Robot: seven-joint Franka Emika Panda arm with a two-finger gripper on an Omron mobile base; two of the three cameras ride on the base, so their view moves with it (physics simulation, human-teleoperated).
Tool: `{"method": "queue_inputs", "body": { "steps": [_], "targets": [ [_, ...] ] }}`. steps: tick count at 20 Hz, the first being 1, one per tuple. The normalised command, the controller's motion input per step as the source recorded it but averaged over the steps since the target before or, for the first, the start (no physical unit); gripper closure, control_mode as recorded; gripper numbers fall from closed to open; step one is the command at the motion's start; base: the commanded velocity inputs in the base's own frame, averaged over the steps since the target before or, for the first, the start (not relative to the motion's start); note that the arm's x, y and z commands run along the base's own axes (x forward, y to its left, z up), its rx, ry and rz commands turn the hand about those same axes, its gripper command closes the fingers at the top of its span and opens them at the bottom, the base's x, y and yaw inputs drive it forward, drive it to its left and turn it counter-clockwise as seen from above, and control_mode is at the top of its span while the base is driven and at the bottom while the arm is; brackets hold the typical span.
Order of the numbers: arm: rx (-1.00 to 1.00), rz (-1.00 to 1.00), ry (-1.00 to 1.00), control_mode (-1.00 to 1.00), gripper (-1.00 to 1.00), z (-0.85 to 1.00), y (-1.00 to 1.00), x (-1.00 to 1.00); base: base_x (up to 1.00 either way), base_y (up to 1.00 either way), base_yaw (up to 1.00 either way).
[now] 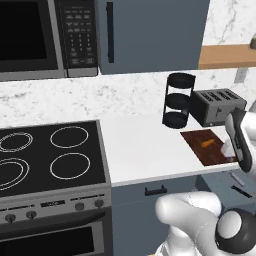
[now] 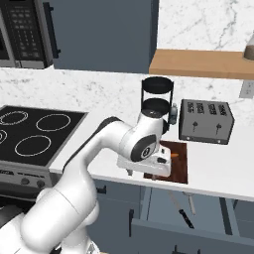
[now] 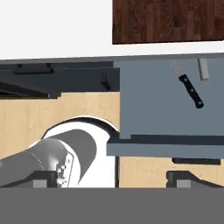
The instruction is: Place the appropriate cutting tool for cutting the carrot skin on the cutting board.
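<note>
White marble-look counter (image 1: 145,150) ran across mid-frame in left base view. Open grey drawer (image 3: 166,105) took the right half of hand view. Dark reddish-brown wooden cutting board (image 2: 176,161) sat at counter's front edge, centre-right in right base view, tiny orange carrot (image 1: 207,143) on it. Black-handled knife (image 3: 189,89) lay in the drawer, upper right of hand view, well apart from the finger tips (image 3: 43,179) at the bottom edge. Gripper (image 3: 116,179) jaws were spread wide, holding nothing.
</note>
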Motion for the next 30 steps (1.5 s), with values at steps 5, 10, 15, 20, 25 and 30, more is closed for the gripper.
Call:
{"method": "queue_inputs", "body": {
  "steps": [5, 10, 15, 20, 25, 30],
  "targets": [
    [-0.04, 0.0, 0.15, -1.0, -1.0, -0.4, -0.89, -0.03, 0.0, 0.0, 0.0],
    [-0.07, 0.0, 0.02, -1.0, -1.0, -0.78, -0.39, 0.0, 0.0, 0.0, 0.0],
    [-0.04, 0.0, 0.0, -1.0, -1.0, -0.82, -0.28, 0.16, 0.0, 0.0, 0.0],
    [0.0, 0.0, -0.16, -1.0, -1.0, -0.72, -0.29, 0.05, 0.0, 0.0, 0.0],
    [0.0, 0.0, -0.19, -1.0, -1.0, -0.67, -0.17, 0.02, 0.0, 0.0, 0.0],
    [0.0, 0.0, 0.0, -1.0, -1.0, -0.45, -0.16, 0.45, 0.0, 0.0, 0.0]
  ]
}}
